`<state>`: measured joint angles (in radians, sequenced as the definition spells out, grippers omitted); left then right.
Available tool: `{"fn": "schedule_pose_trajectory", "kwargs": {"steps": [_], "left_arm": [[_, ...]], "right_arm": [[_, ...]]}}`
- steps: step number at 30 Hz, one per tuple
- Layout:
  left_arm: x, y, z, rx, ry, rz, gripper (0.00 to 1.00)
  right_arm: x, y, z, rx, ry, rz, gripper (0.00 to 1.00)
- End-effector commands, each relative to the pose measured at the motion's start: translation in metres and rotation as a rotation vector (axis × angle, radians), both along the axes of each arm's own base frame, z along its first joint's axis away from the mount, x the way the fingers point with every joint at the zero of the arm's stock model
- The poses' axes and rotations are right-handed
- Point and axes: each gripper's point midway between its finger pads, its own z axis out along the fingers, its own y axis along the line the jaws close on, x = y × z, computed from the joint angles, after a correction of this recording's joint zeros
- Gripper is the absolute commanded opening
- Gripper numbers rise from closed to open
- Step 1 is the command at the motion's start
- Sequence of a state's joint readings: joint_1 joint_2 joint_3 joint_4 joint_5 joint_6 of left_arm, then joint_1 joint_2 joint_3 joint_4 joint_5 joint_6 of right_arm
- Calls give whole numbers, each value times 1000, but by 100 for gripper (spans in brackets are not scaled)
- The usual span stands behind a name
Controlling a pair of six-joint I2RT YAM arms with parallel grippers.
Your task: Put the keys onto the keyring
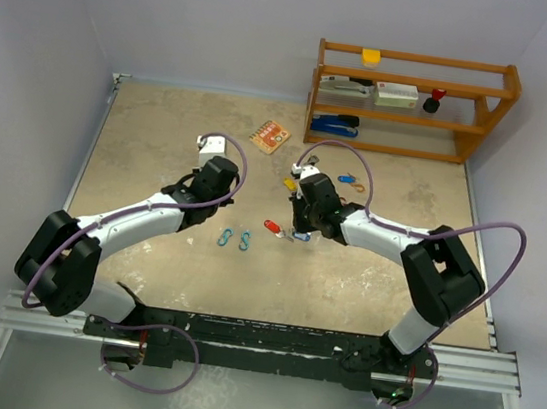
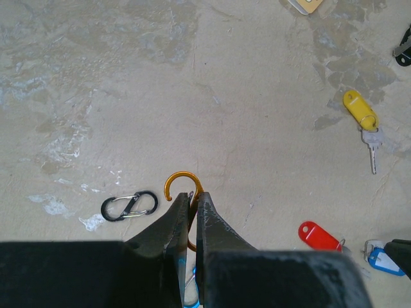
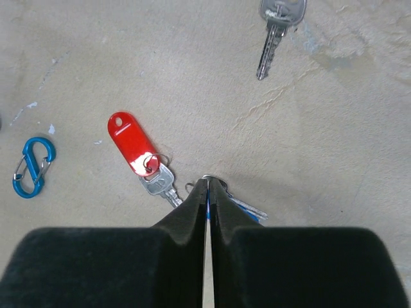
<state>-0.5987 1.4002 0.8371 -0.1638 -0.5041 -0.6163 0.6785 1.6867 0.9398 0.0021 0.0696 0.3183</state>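
The beige stone-patterned counter (image 1: 162, 129) runs to grey walls at 9, 12 and 3 o'clock. Its broadest bare stretches lie at 6 o'clock before the arm bases and at the back left behind the left arm. At 1 o'clock against the far wall, the open wooden shelf rack (image 1: 510, 94) carries a yellow block (image 1: 372, 56) on top, white boxes (image 1: 397, 94) on the middle tier and a blue stapler (image 1: 334, 124) below. Near centre, the left tool (image 2: 191, 199) is clenched on the orange metal hook-shaped keyring (image 2: 182, 179), with a black wire clip (image 2: 128, 206) at its 9 o'clock. The right tool (image 3: 207, 185) is shut just above the blue-tagged silver key (image 3: 247, 208). The red-tagged silver key (image 3: 135, 144) lies just beside it at 10 o'clock, the yellow-tagged silver key (image 2: 361, 109) apart at 12 o'clock, and 2 blue wire clips (image 1: 225, 237) at 9 o'clock.
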Motion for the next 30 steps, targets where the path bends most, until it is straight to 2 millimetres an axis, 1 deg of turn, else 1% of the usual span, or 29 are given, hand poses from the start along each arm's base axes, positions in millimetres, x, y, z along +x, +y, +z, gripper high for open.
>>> {"fn": "schedule_pose_trajectory", "kwargs": {"steps": [1,3,4,5,8,9,10,16,20,24,30], "left_arm": [[8,-2,12,-27,-48,2,0],[8,-2,13,-27,-48,2,0],[8,-2,13,-27,-48,2,0],[8,-2,13,-26,-47,1,0],[8,-1,12,-25,-46,1,0],[8,-1,13,-25,-47,1,0],[8,-1,13,-24,-47,1,0],[9,-2,14,-24,-49,-1,0],[9,-2,14,-22,-48,-2,0],[10,-2,15,-21,-48,0,0],[9,-2,15,-22,-48,-1,0]], "right_arm": [[3,-1,17,8,-48,3,3],[3,-1,18,9,-51,7,3],[3,-1,18,8,-50,12,6],[2,0,18,8,-48,18,11],[1,1,17,11,-45,27,38],[1,1,17,11,-43,29,43],[0,2,16,12,-39,37,44],[-7,7,10,17,-13,84,45],[-12,11,2,6,11,111,45],[-15,13,-5,-7,25,123,43],[-14,12,-8,-19,25,117,39]]}}
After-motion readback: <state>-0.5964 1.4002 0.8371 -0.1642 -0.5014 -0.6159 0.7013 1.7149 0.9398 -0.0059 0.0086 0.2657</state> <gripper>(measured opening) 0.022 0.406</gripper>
